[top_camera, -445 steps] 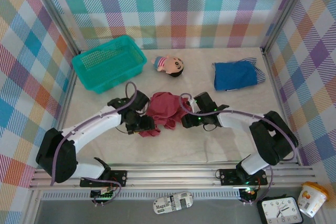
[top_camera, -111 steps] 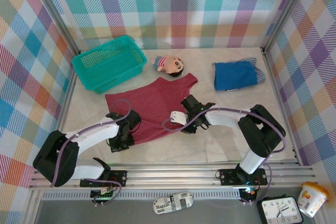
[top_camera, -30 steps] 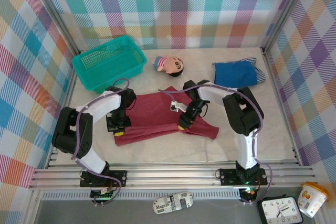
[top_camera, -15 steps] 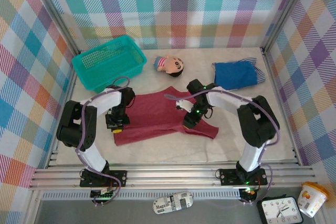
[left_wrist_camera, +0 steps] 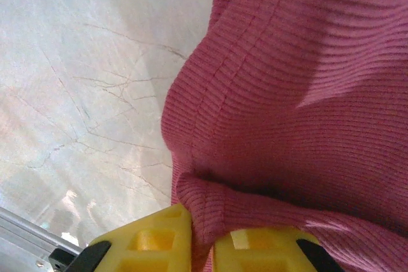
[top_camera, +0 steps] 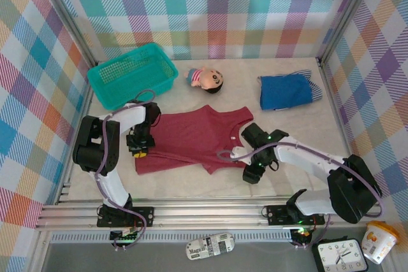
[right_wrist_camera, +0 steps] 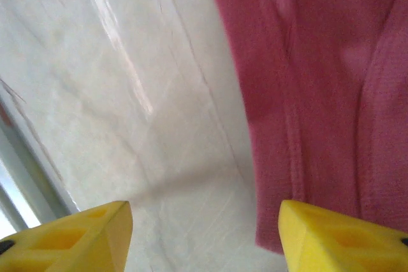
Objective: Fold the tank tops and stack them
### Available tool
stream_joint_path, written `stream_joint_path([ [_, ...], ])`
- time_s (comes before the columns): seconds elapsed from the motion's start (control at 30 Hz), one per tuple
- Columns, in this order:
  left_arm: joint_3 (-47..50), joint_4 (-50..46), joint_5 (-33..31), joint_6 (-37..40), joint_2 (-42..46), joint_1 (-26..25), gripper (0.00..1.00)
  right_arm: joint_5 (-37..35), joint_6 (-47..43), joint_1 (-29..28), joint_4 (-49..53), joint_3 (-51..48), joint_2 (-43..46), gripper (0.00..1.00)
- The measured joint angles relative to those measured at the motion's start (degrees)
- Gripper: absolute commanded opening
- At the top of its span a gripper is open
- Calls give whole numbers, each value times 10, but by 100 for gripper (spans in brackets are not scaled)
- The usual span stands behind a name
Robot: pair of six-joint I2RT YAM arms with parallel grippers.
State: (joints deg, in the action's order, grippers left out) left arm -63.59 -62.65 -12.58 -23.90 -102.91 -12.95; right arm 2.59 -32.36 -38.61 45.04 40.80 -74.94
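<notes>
Pastel plaid panels wall off the cell on three sides, and down below we have a pale, faintly veined counter (top_camera: 299, 144) with a soft sheen on it. Centre stage, the dark red ribbed-knit tank top (top_camera: 191, 139) lies spread flat, shoulder straps toward the right arm, hem toward the left arm. The left wrist view shows fine knitted ribs and a stitched edge seam. The left gripper (top_camera: 138, 148) is down at the left edge of that top. In the left wrist view its yellow plastic jaws are pinched together on a raised fold of the red knit (left_wrist_camera: 203, 237), so it has the cloth. Over on the other side, the right gripper (top_camera: 253, 173) sits on bare counter just off the near right corner of the garment. In the right wrist view its jaws stand wide apart (right_wrist_camera: 204, 218), with nothing between them but counter and the seamed red edge beyond. Back right, well apart from all this, the solid bright blue tank top (top_camera: 284, 90) lies folded into a neat rectangle. The navy-and-white thin-striped tank top (top_camera: 314, 90) peeks out along its right side. At back left sits a teal plastic mesh basket (top_camera: 132, 76), tilted to the walls. Just beside it lies a small big-headed doll (top_camera: 206, 79) on its side. Off the counter, beyond the metal rail at bottom right, there is a black square clock with a white dial (top_camera: 341, 254) and a cup with an orange lid (top_camera: 378, 240). Any lettering on either is too small to read.
</notes>
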Motion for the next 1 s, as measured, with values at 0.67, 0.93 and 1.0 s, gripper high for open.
stream_joint_path([
  [0.67,2,2,10,25,1,1,14,-102,7,-6,-35,9,-77,12],
  [0.93,4,-2,16,30,13,1,13,-45,15,48,14,77,-70,7],
  [1.0,4,-2,15,34,13,1,13,-19,15,69,32,108,-79,7],
])
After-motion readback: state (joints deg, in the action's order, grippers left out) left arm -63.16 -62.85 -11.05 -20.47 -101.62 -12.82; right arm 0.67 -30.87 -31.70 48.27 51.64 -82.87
